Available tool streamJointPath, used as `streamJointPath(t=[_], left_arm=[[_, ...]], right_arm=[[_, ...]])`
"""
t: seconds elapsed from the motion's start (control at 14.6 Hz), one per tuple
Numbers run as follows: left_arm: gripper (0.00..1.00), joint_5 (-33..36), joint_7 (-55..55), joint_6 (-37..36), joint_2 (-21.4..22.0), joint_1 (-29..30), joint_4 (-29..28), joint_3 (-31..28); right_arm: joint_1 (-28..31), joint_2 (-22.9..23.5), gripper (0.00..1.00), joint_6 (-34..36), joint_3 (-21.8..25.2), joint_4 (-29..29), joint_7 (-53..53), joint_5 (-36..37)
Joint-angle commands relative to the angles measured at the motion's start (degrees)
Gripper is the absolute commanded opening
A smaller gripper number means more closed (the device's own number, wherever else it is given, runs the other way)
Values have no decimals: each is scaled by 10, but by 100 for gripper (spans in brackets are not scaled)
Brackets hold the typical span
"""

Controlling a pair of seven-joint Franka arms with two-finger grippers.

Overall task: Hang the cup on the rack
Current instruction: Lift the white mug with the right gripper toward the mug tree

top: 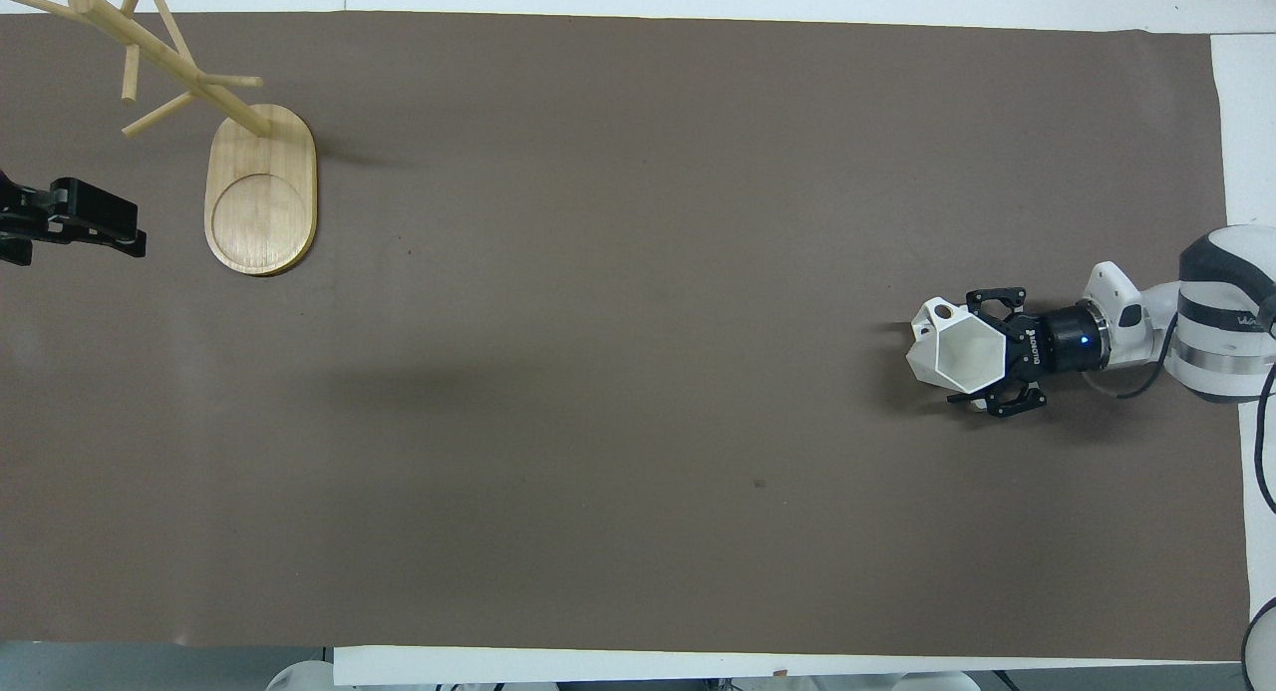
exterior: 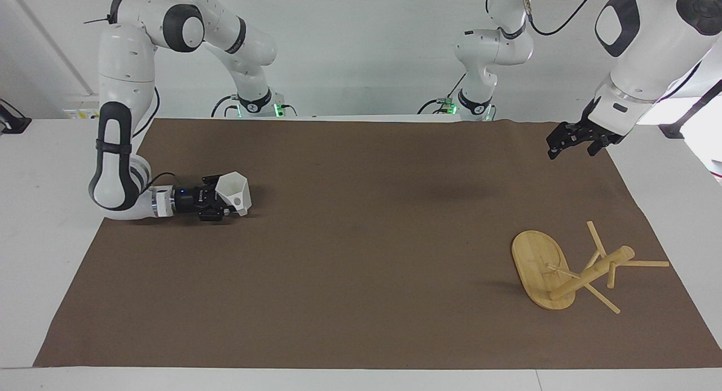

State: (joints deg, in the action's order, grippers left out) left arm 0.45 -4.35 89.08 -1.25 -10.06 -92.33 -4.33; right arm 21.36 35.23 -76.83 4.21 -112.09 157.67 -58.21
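Observation:
The white faceted cup (exterior: 236, 190) stands on the brown mat at the right arm's end of the table, rim up and slightly tilted. My right gripper (exterior: 224, 199) lies almost level there and is open around the cup's body. In the overhead view the cup (top: 957, 347) sits between that gripper's fingers (top: 989, 297), with its handle turned away from the gripper. The bamboo rack (exterior: 536, 261) stands upright on its oval base at the left arm's end, also seen in the overhead view (top: 261, 192). My left gripper (exterior: 569, 143) waits in the air over the mat's edge, apart from the rack.
The brown mat (exterior: 361, 255) covers most of the white table. The rack's thin pegs (exterior: 648, 263) stick out in several directions around its post. Nothing else lies between cup and rack.

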Motion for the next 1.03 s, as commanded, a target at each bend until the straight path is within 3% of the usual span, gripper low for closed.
streamJointPath(t=[0.0,0.14,0.21,0.34,0.41,0.48,0.75,0.96], left_arm=[[100,-2,-5,1,9,0,-6,1],[100,-1,-7,1,9,-5,-6,1],[100,-2,-8,2,9,-5,-6,1],[100,-1,-2,-7,16,-5,-14,1],[100,-1,-1,-6,18,-5,-21,1],[100,-1,-2,-1,18,-5,-20,1],[100,-1,-5,1,17,-6,-20,0],[100,-1,-7,8,15,-5,-19,0]], right_arm=[[-4,-13,100,-12,1,-24,76,-20],[-5,-13,95,-12,1,-23,76,-20],[-16,-13,79,-11,1,-23,76,-21],[-27,-13,25,-13,1,-22,66,-23],[-40,-14,5,-13,1,-22,56,-30],[-47,-14,0,-18,1,-23,43,-48],[-123,-38,0,-38,1,-35,-7,-142],[-201,-75,0,-83,1,-68,-46,-252]])
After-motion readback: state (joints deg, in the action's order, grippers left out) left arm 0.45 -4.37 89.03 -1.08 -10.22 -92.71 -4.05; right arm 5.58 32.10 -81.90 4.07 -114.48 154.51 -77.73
